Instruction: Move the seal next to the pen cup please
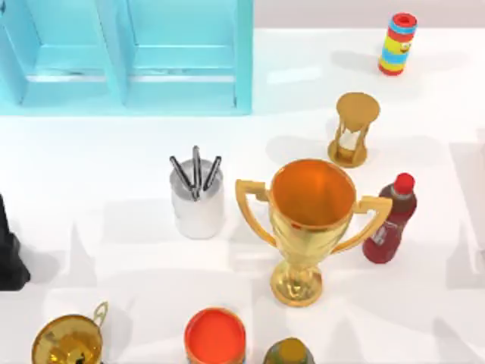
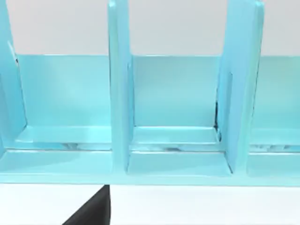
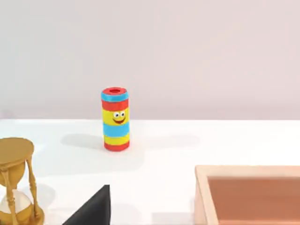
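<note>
Orange can [image 1: 215, 336], trophy [image 1: 311, 220] near pen cup [image 1: 198, 199].

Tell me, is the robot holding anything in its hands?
Nothing looks held. The left hand faces the blue shelf, the right hand faces the striped can, and the pen cup stands untouched.

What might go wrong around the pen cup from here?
The trophy stands close to the right of the pen cup, its handle nearest, so a placement on that side may bump it. The pens stick up above the rim and could catch a descending gripper. The red-capped bottle might be mistaken for the seal.
</note>
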`<state>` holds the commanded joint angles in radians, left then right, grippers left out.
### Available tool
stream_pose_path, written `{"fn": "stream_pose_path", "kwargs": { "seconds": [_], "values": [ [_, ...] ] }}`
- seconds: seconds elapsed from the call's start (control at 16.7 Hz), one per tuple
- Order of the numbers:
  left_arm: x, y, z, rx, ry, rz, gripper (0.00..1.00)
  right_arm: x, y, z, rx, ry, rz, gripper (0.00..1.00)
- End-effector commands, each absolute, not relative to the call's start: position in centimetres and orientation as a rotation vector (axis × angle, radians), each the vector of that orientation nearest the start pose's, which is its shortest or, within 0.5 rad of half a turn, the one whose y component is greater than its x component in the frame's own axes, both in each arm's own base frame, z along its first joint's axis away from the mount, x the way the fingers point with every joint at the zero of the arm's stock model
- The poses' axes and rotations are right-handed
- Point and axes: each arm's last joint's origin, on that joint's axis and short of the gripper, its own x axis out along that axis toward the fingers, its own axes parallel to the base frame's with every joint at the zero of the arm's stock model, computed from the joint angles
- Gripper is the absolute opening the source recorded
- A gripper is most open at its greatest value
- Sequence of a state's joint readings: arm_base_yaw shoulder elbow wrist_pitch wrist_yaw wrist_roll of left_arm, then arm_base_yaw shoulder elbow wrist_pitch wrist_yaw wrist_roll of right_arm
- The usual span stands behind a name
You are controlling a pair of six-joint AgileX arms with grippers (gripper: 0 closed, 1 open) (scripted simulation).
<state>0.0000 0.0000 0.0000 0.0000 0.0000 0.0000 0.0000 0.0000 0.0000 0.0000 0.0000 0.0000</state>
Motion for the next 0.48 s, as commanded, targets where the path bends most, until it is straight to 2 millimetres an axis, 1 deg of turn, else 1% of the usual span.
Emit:
{"fn": "stream_pose_path", "kwargs": {
  "seconds": [0.12,0.24,0.36,0.48],
  "values": [
    [10.6,-0.1,16.0,0.0,0.001,0.0,1.0,10.6,-0.1,16.0,0.0,0.0,0.0,1.0],
    [10.6,-0.1,16.5,0.004,0.033,0.003,1.0,10.6,-0.1,16.0,0.0,0.0,0.0,1.0],
    [10.7,0.0,17.7,0.011,0.104,0.009,1.0,10.6,-0.1,16.0,0.0,0.0,0.0,1.0],
    [11.1,0.1,19.4,0.02,0.214,0.017,1.0,10.6,-0.1,16.0,0.0,0.0,0.0,1.0]
  ]
}}
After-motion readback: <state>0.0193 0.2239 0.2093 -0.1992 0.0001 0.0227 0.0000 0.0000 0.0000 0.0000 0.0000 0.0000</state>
